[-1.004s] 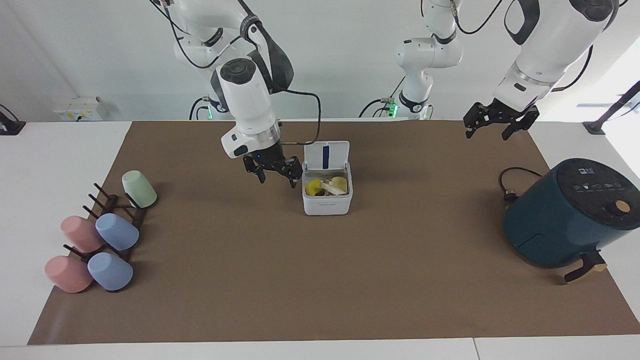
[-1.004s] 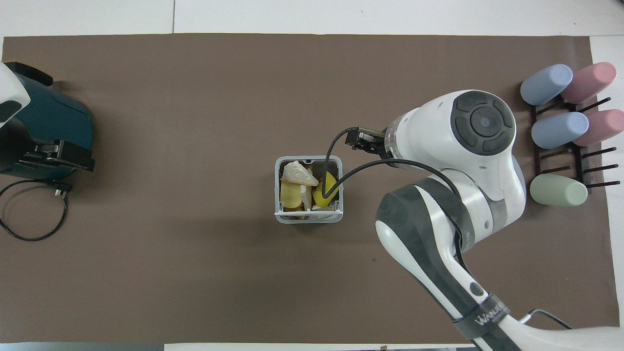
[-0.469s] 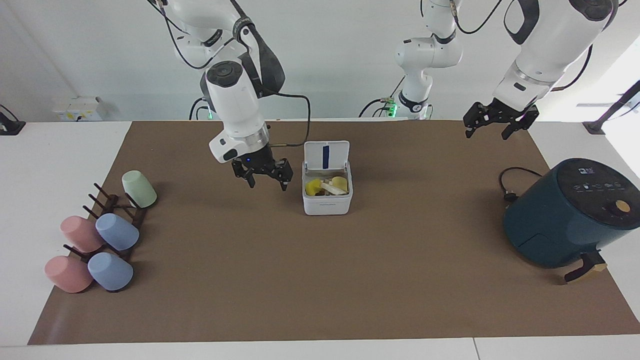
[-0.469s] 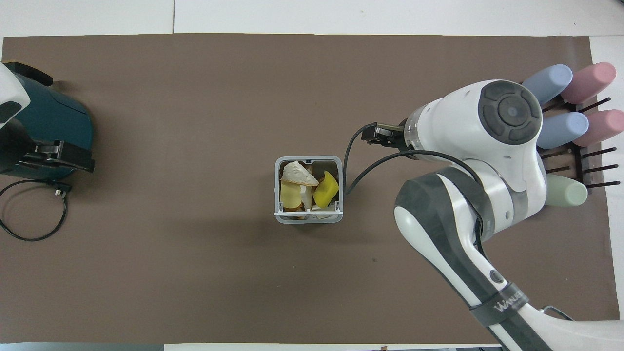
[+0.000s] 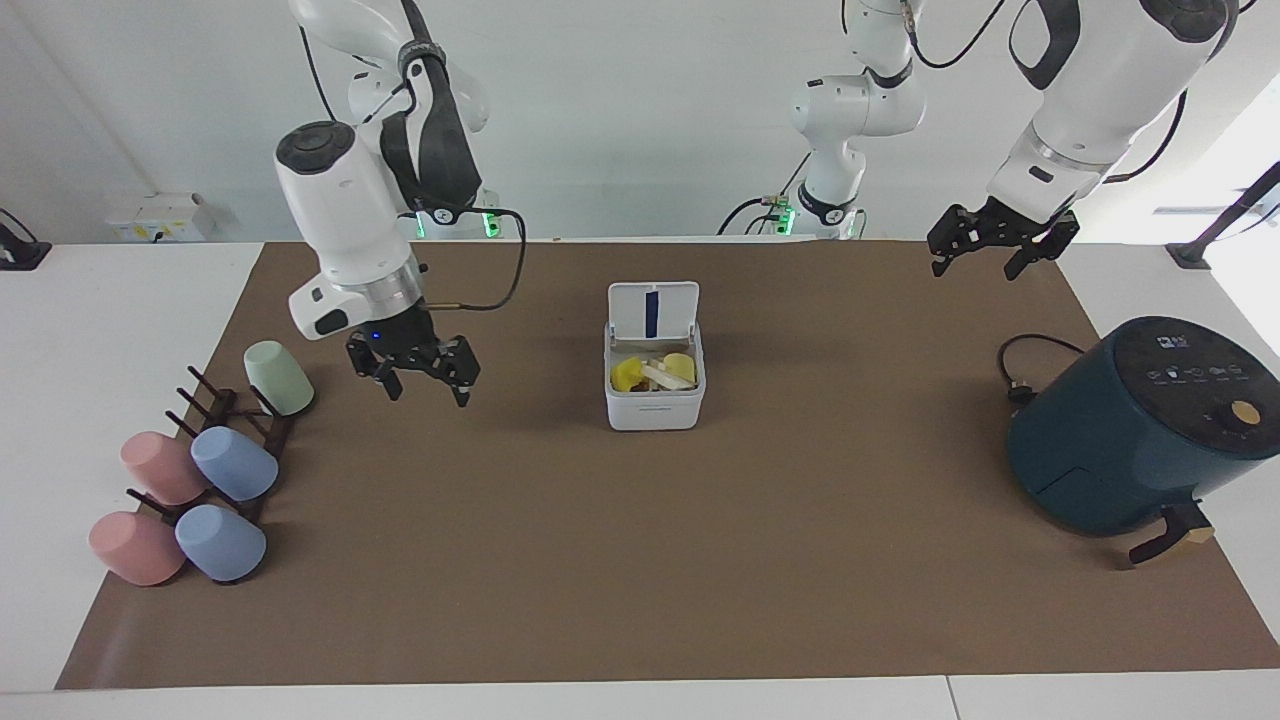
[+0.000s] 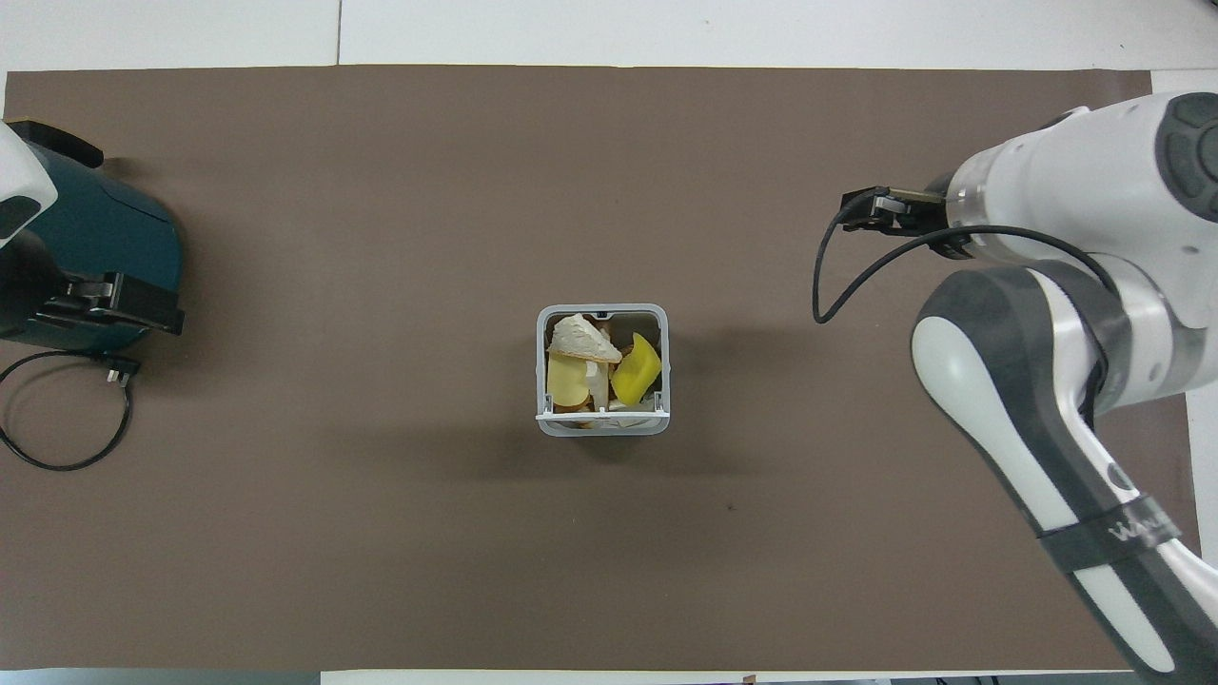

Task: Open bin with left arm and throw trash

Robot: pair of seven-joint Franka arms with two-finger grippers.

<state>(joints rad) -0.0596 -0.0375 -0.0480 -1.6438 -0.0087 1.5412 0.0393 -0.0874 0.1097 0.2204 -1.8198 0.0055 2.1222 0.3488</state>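
The bin point(image 5: 655, 385) stands at the middle of the brown-matted table point(image 5: 640, 560), its lid point(image 5: 653, 310) upright on the edge nearer the robots, blue stripe showing. The trash point(image 6: 599, 366) lies inside it: a pale wedge, a cream piece and a yellow bit, all touching.

The right pincer point(image 5: 420, 368) has moved since 1 second ago. Then it hung just beside the bin; half a second ago it had drawn slightly off; now it hovers well apart from the bin, at the bin's 9 o'clock in the facing view, over bare mat near the green cup point(image 5: 278, 378) on the cup rack point(image 5: 225, 420). Its fingers are spread wide and empty.

The left pincer point(image 5: 1000, 245) has not shifted: it waits, fingers wide and empty, over the mat's corner at the air fryer's point(image 5: 1140, 425) 11 o'clock. Bin, trash, cups and fryer are unmoved.
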